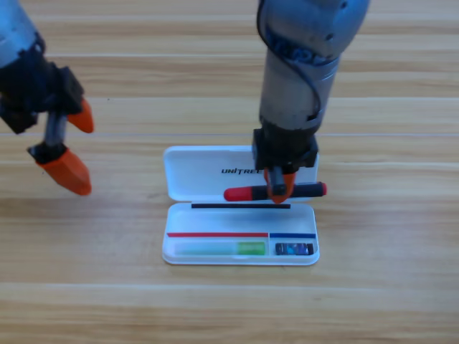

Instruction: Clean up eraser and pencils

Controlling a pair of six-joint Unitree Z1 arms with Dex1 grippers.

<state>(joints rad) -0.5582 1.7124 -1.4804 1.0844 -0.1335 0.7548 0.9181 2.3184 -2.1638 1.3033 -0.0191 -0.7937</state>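
So the marker (275, 192) is the one thing not put away yet: it's lying crosswise, red cap at 9 o'clock, pinched mid-barrel by the right gripper (279, 190), whose orange jaws are clamped on it right over the hinge line of the case (240, 215). Green pen (219, 249) already sits in the tray's long slot at the 6 o'clock edge, and the eraser (294, 249) is in the small pocket just to its 3 o'clock. Left gripper (69, 147) waits way out at 9 o'clock, jaws spread, holding nothing. My worry: the marker looks about two-thirds as long as the tray is wide, so if it gets released this far toward 12 it could catch the hinge, roll onto the lid, or land on top of the green pen instead of seating. The lid reads "UNITREE", partly covered by the gripper.
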